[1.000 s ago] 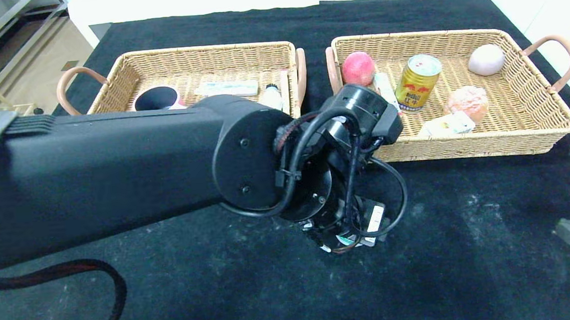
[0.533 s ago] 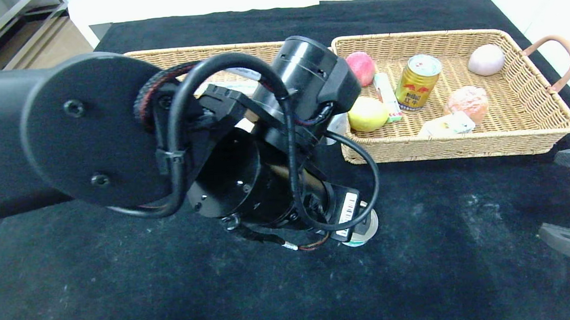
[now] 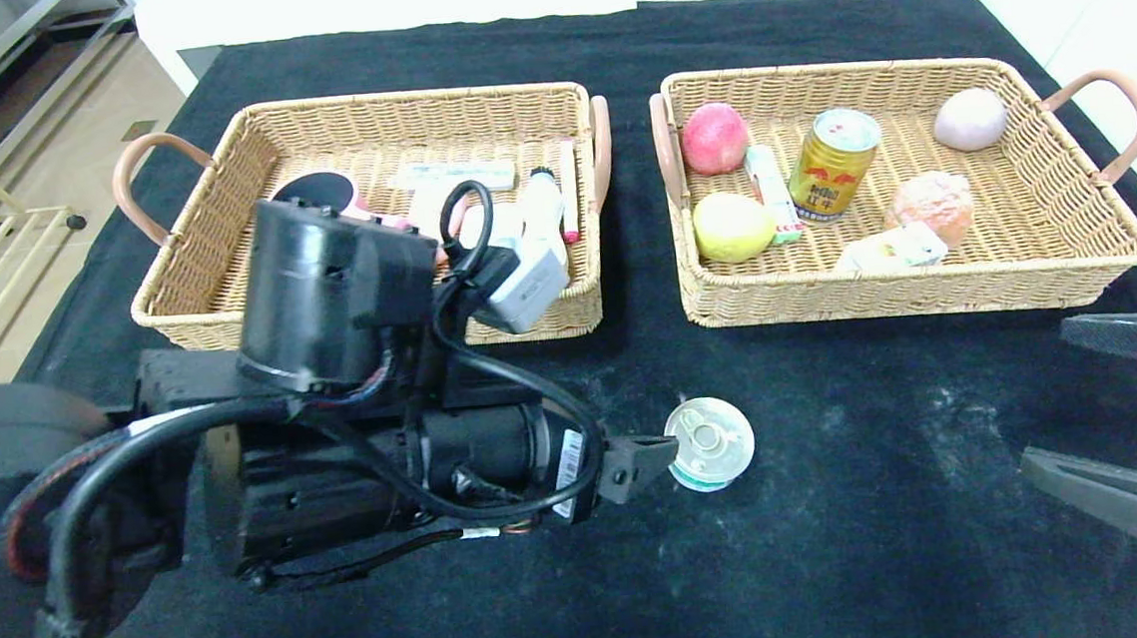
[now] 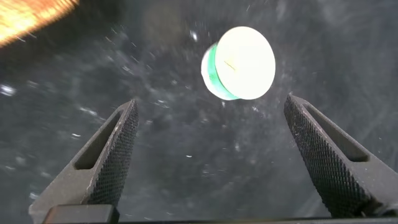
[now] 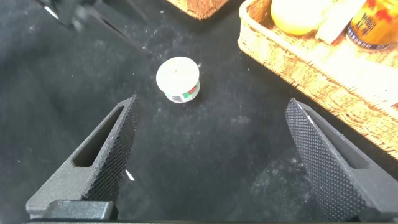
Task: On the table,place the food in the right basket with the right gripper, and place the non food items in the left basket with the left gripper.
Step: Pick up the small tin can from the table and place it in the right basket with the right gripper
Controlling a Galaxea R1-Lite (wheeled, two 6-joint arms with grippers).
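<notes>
We see the left gripper (image 4: 208, 155) spread wide and empty, low over the black table (image 3: 894, 536), with the small white-and-green tub (image 3: 708, 443) just ahead of its fingertips, not touching. Tub stands on the table in front of both baskets. Right gripper (image 5: 211, 155) also wide open, empty, off to the right, well apart from the tub.
</notes>
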